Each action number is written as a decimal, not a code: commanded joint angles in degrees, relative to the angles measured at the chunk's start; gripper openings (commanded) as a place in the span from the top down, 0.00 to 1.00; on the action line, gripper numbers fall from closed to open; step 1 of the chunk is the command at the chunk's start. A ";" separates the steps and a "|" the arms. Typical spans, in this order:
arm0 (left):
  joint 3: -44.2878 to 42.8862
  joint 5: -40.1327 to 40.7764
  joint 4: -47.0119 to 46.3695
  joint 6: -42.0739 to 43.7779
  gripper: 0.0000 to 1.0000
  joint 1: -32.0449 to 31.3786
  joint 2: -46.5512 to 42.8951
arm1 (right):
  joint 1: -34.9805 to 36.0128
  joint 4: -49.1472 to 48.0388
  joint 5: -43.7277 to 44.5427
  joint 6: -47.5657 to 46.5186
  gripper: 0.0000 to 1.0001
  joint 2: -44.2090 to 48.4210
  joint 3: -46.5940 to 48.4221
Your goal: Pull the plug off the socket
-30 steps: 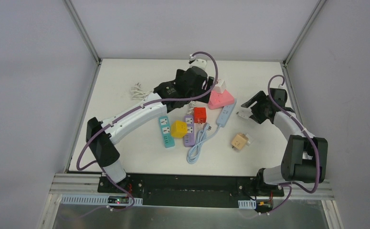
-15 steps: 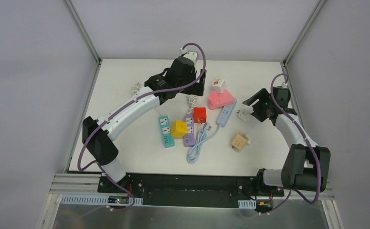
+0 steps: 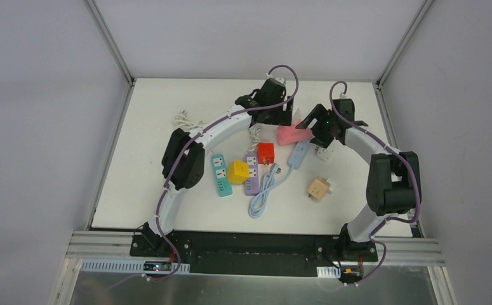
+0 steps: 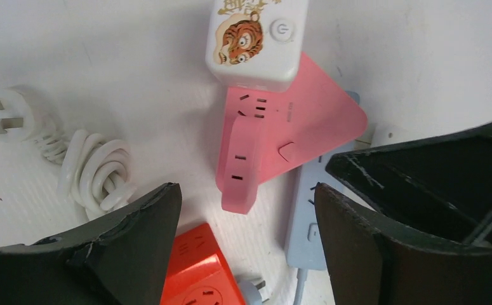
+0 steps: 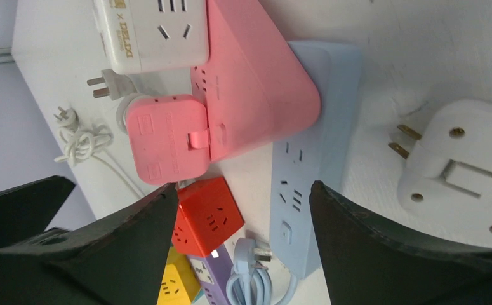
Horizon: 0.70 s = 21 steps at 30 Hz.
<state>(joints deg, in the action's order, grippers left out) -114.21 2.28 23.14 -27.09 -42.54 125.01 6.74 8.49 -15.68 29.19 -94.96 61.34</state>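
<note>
1. The top camera sits high behind the arm bases [image 3: 149,239], looking down and forward over the whole white tabletop [image 3: 167,197].
2. The left wrist camera hangs close over the pink socket block [image 4: 306,121], facing down.
3. The right wrist camera is just as near, tilted across the same patch.
4. Both wrist views share that block, the pale blue power strip [image 5: 306,165] and the red cube socket [image 5: 208,216].

Printed in gold-brown along the side of the white cube adapter [image 5: 148,28]: "DELIXI". On its top face, a tiger picture beneath gold characters cropped past reading. Power symbol on its round button [image 4: 281,28]. Tiny grey print on the pink socket [image 4: 306,114], illegible.
</note>
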 commanded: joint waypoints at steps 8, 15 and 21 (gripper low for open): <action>-3.56 -5.00 -1.91 -2.79 0.36 1.68 5.06 | 0.29 -4.60 0.75 -1.49 0.10 -6.31 1.22; -4.18 -7.43 -1.84 -3.01 0.44 1.92 7.08 | 0.20 -9.90 -0.82 1.68 0.10 -9.18 -0.74; -4.31 -9.83 -1.89 -4.17 0.56 2.45 8.17 | -0.33 -11.69 -0.87 2.35 0.29 -10.05 -3.68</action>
<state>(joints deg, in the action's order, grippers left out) -115.92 -4.56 22.06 -30.13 -40.77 132.66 6.85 -0.36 -15.53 30.44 -103.72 59.86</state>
